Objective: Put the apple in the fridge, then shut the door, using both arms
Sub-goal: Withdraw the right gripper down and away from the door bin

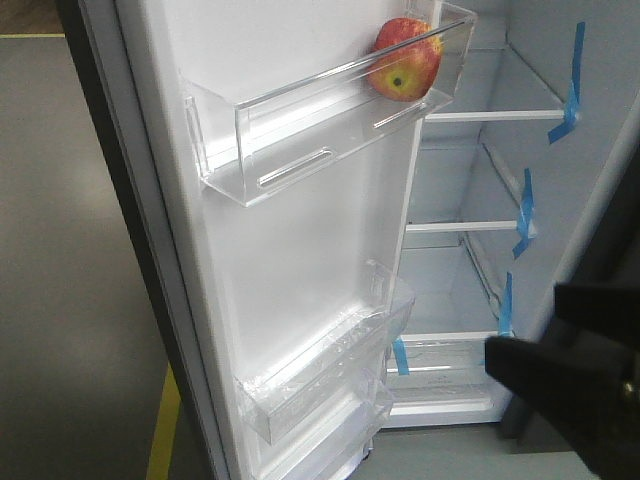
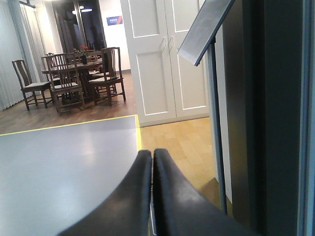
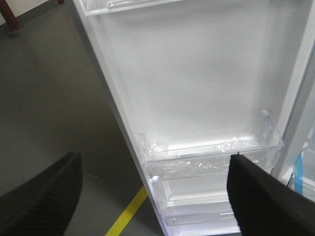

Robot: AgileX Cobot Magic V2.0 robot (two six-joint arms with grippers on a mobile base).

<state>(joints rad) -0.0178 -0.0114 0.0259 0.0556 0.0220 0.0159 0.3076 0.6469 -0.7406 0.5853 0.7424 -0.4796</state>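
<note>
Sitting in top door bin (image 1: 300,150), apple (image 1: 405,58) faces dimple toward camera; right fingers (image 3: 44,196) well below, spread wide, empty; left fingers (image 2: 128,201) pressed together.

Grey floor (image 2: 59,162), yellow line (image 2: 69,125), wooden dining table (image 2: 74,68) and chairs (image 2: 30,81), white panelled doors (image 2: 157,64)

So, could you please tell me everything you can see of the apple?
The apple is small and round, red with a yellow patch around a dark dimple that faces the camera. It looks whole. It rests at the right end of the upper clear bin on the open door, partly seen through the bin's front wall.
</note>
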